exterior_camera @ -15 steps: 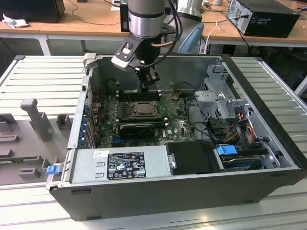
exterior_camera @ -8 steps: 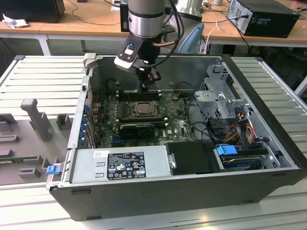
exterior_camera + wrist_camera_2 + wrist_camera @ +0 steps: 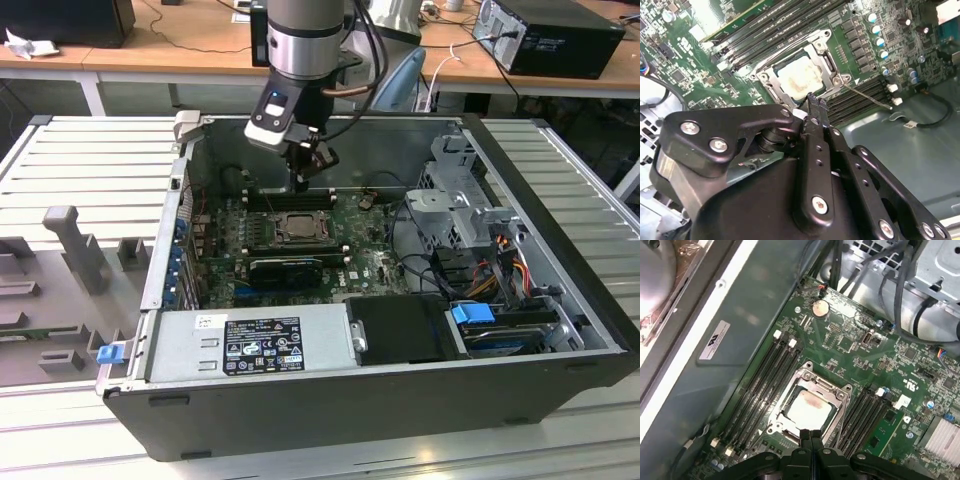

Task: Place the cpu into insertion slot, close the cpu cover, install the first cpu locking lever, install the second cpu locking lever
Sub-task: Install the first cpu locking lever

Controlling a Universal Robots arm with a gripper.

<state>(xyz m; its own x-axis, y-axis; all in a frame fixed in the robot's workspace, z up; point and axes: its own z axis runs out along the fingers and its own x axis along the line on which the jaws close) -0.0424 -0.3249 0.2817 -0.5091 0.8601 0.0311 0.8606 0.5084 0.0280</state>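
The cpu (image 3: 809,408) lies flat in the insertion slot (image 3: 277,236) on the green motherboard; its pale top carries a brownish smear. The cpu cover (image 3: 826,388) is down around it, the chip showing through its window, also in the second wrist view as cpu (image 3: 800,79) and cover (image 3: 829,61). A thin silvery lever (image 3: 867,96) sticks out from one corner of the socket over the memory slots. My gripper (image 3: 811,434) is shut with nothing between its fingers, its tips just above the socket's edge. In the exterior view the gripper (image 3: 300,183) hangs above the far side of the socket.
Long black memory slots (image 3: 762,385) flank the socket on both sides. A black expansion card (image 3: 285,270) lies in front of it. The case walls (image 3: 330,140), a drive cage with cables (image 3: 455,215) and the power supply (image 3: 250,340) enclose the board.
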